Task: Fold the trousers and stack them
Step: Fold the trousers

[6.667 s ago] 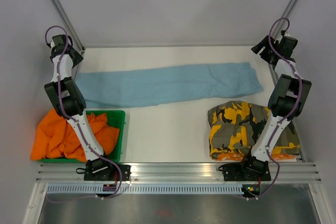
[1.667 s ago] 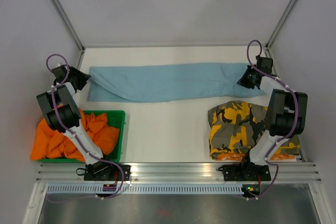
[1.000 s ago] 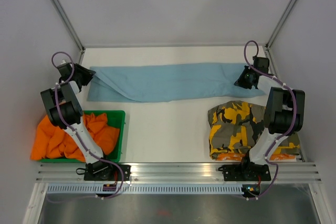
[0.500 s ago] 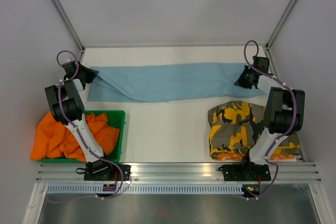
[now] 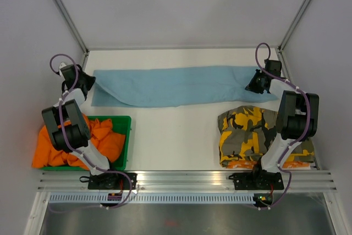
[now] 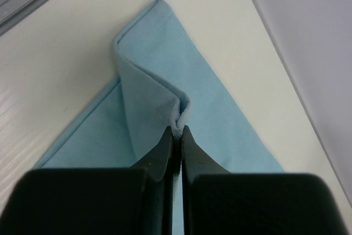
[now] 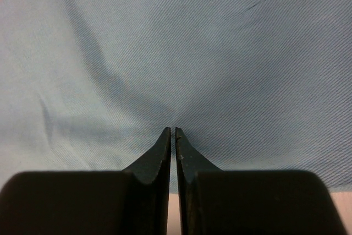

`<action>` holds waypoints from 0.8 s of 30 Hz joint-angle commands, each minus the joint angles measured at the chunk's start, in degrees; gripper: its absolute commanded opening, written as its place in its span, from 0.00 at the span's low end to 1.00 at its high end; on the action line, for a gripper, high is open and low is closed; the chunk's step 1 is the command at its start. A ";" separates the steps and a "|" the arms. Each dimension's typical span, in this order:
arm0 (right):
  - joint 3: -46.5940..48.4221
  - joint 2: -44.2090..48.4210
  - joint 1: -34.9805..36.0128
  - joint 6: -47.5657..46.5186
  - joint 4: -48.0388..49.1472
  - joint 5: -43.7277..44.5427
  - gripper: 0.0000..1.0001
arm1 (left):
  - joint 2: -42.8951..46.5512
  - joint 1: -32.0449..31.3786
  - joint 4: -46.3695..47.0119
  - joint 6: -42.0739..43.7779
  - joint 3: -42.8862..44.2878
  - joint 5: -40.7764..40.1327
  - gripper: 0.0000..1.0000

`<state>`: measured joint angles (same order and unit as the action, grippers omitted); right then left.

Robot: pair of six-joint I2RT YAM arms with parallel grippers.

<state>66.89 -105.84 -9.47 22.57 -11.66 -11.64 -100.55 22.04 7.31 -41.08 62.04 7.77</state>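
Observation:
Light blue trousers (image 5: 176,86), folded into a long strip, lie across the back of the table. My left gripper (image 5: 89,82) is at their left end. In the left wrist view it (image 6: 177,130) is shut on a pinched-up ridge of the blue cloth (image 6: 154,81). At the right end my right gripper (image 5: 253,87) sits low on the fabric. Its jaws (image 7: 172,131) are shut, with blue cloth (image 7: 220,53) puckered at the tips. Folded camouflage trousers (image 5: 247,133) lie at the front right.
A green bin (image 5: 124,122) at the front left holds crumpled orange trousers (image 5: 60,144). White walls and metal posts close in both sides near the arms. The white table (image 5: 176,136) shows between the bin and the camouflage trousers.
My left gripper has shut on the left end of the blue trousers, and its wrist has drawn slightly left. The right gripper has come down to their right end.

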 commanded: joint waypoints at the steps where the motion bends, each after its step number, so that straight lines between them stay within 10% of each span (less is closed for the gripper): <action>1: 1.22 -0.24 0.33 0.72 0.67 -0.84 0.11 | 3.17 0.10 -5.19 3.02 -3.76 -5.30 0.02; 18: 0.34 2.39 0.33 -0.07 -1.08 0.12 0.12 | 8.97 4.05 -17.67 5.57 -7.64 -17.61 0.06; 24: 0.34 3.10 0.33 0.02 -1.35 -0.14 0.13 | 8.80 4.68 -18.30 12.86 -1.93 -17.35 0.62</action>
<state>66.89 -105.73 -9.47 22.70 -12.73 -11.94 -93.34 26.68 -10.70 -34.04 55.11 -8.08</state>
